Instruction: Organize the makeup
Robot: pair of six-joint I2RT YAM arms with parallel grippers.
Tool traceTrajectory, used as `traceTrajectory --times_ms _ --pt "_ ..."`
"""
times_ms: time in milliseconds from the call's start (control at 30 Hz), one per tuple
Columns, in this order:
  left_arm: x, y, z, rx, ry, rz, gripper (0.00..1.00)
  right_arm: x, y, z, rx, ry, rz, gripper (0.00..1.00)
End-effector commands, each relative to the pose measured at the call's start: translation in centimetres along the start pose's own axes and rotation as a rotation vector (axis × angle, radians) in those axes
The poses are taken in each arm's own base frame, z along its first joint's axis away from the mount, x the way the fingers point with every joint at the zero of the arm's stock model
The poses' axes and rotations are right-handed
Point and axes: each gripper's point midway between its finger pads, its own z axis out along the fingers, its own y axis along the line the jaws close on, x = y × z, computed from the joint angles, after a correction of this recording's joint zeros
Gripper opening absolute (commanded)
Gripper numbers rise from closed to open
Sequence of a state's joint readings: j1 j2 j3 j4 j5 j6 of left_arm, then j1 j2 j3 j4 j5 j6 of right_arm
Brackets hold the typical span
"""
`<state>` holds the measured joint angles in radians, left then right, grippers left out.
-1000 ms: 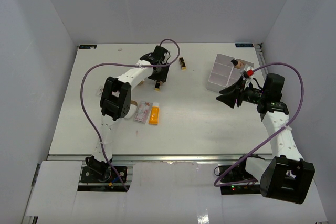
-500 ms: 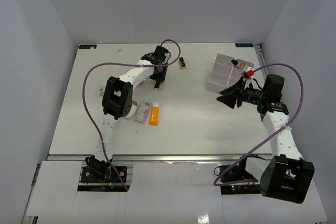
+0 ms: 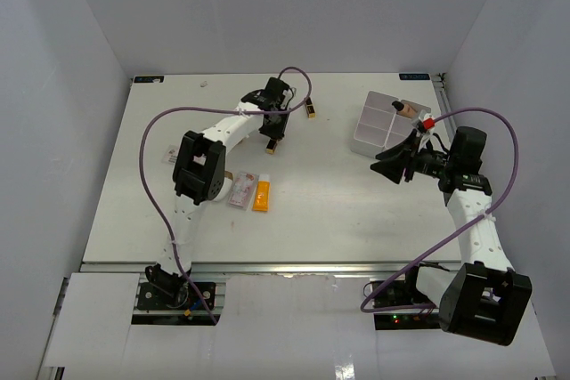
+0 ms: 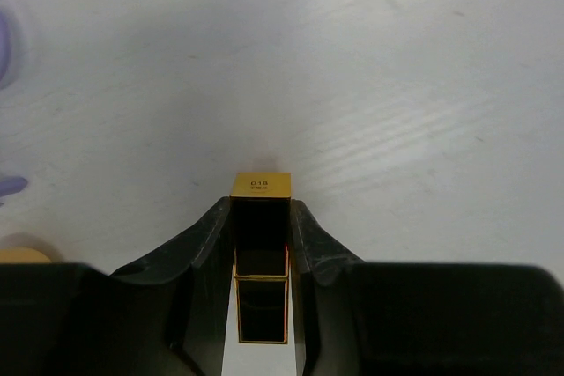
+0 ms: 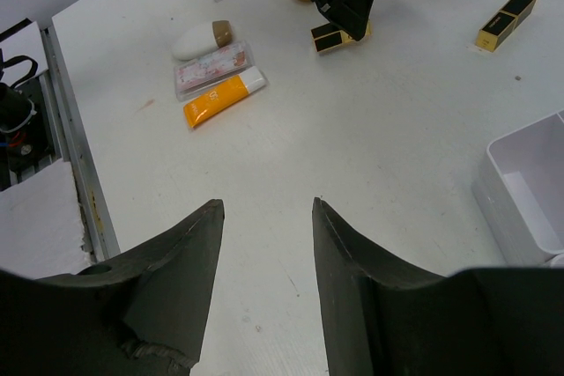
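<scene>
Left gripper (image 4: 260, 207) pinching lipstick tube (image 4: 261, 257) by flat sides, gold end poking out ahead, likely for lifting. Right gripper (image 5: 266, 204) idling wide, empty.

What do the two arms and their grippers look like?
The left arm and right arm have white links and black joint housings; a purple cable loops along each. The left gripper and right gripper have black, curved, tapering fingers.
</scene>
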<state>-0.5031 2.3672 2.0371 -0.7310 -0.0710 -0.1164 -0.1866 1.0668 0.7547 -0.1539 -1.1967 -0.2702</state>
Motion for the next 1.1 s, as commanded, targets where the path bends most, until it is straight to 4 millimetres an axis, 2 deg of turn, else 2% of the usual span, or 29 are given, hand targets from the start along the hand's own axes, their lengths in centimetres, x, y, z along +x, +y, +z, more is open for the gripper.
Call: traceTrajectory --times_ms 0,133,267,367,400,500,567,633,667,733,767,867,933,1067 --pt "-6.5 -6.9 -10.7 0.233 -0.266 0.107 0.03 -0.7 0.5 -0.3 -0.03 -0.029 -0.046 0.52" --pt "-7.9 -10.6 -15.0 0.411 -0.365 0.091 0.01 -0.7 0.2 -0.6 -0.015 -0.031 -0.042 0.52" --pt "-8.5 -12.8 -18.8 0.575 -0.45 0.038 0.01 -0.5 0.0 -0.6 0.002 -0.034 -0.02 0.52" --pt "-8.0 -14.3 -21.8 0.714 -0.503 -0.066 0.01 -0.5 -0.8 -0.5 0.052 -0.039 0.009 0.55" --pt "-6.4 -14.3 -21.0 0.731 -0.476 -0.096 0.01 -0.7 -1.0 -0.5 0.061 -0.047 -0.001 0.57" --pt "-6.6 -15.0 -23.6 0.842 -0.577 -0.169 0.0 -0.8 -1.1 -0.4 0.084 -0.059 0.014 0.63" --pt "-5.2 -15.1 -23.6 0.876 -0.552 -0.246 0.0 -1.1 -1.1 -0.1 0.103 -0.065 0.009 0.67" --pt "-5.0 -15.2 -24.2 0.914 -0.57 -0.296 0.0 -1.3 -1.0 0.5 0.118 -0.065 0.008 0.72" --pt "-5.3 -15.2 -24.8 0.931 -0.598 -0.31 0.0 -1.6 -1.5 0.7 0.162 -0.065 0.007 0.73" --pt "-4.9 -15.0 -24.7 0.947 -0.601 -0.372 0.0 -1.6 -1.5 2.2 0.195 -0.037 0.017 0.77" --pt "-5.0 -14.8 -24.7 0.938 -0.615 -0.393 0.0 -2.5 -1.2 2.6 0.196 -0.039 0.048 0.79" --pt "-5.3 -14.5 -24.8 0.902 -0.66 -0.451 0.0 -3.1 -0.2 5.1 0.192 -0.01 0.154 0.88" --pt "-5.5 -14.5 -25.0 0.884 -0.685 -0.477 0.0 -3.9 0.1 6.6 0.202 0.012 0.239 0.89" --pt "-5.8 -14.6 -24.7 0.841 -0.709 -0.509 0.0 -4.1 -0.3 8.6 0.26 0.075 0.357 0.9"
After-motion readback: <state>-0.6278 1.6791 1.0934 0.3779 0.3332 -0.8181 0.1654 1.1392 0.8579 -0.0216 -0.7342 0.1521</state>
